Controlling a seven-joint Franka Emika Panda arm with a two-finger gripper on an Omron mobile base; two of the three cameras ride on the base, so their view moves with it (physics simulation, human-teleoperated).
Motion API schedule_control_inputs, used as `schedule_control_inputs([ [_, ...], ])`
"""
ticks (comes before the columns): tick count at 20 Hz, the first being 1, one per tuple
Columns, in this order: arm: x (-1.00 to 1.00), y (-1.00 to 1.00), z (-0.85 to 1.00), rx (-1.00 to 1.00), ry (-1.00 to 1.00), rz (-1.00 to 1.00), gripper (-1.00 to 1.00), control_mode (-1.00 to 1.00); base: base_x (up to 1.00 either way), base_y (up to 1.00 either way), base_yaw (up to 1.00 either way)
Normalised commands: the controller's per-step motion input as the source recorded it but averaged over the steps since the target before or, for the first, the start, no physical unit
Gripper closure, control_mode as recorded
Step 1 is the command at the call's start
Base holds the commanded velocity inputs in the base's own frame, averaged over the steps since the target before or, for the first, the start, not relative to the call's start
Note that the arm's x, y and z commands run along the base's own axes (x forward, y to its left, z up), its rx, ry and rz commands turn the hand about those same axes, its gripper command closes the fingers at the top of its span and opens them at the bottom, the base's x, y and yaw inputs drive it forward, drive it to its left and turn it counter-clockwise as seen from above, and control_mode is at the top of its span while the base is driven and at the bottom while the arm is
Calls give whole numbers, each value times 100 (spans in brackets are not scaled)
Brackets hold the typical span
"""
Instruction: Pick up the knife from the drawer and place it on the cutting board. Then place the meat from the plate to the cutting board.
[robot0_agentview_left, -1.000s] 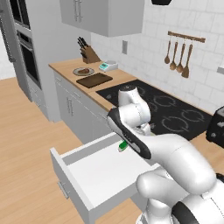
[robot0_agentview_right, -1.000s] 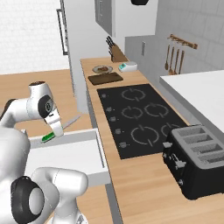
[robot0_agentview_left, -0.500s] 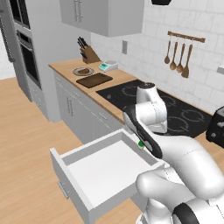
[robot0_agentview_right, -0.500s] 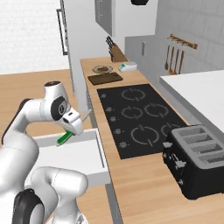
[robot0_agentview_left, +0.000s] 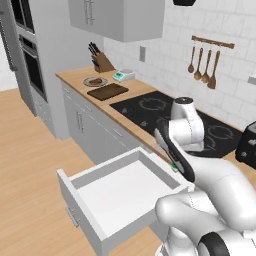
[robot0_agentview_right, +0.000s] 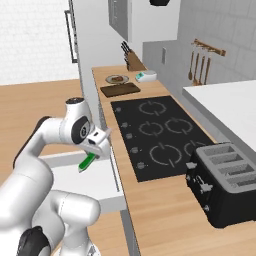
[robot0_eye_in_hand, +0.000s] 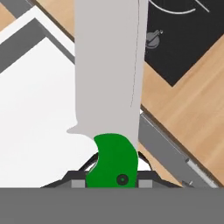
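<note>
My gripper (robot0_agentview_right: 94, 150) is shut on the knife (robot0_agentview_right: 86, 162), whose bright green handle hangs below the hand, above the right edge of the open grey-white drawer (robot0_agentview_right: 65, 181). In the hand view the green handle (robot0_eye_in_hand: 113, 161) sits between the fingers and the grey blade (robot0_eye_in_hand: 109, 65) runs forward over the drawer's edge and the counter. A sliver of green (robot0_agentview_left: 173, 167) peeks from behind the arm. The dark cutting board (robot0_agentview_left: 107, 91) lies far down the counter. Just beyond it stands the plate (robot0_agentview_left: 90, 83) with the meat (robot0_agentview_left: 96, 80) on it.
A black cooktop (robot0_agentview_right: 160, 137) lies in the counter right of the gripper, with a dark toaster (robot0_agentview_right: 227, 185) nearer the base. A knife block (robot0_agentview_left: 102, 61) and a small teal-and-white object (robot0_agentview_left: 123, 75) stand behind the plate. Utensils (robot0_agentview_left: 205, 65) hang on the wall.
The arm has swung from over the drawer's middle toward the counter edge and risen, carrying the knife with it. The drawer stays open.
</note>
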Motion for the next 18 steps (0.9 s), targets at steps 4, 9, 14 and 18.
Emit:
schedule_control_inputs([
  [4,-10,-18,6,0,0,4,100,-100,0,0,0],
  [9,0,0,0,0,0,0,100,100,-88,0,3],
  [14,0,0,0,0,0,0,100,100,-93,15,4],
  [18,0,0,0,0,0,0,100,100,-65,87,10],
])
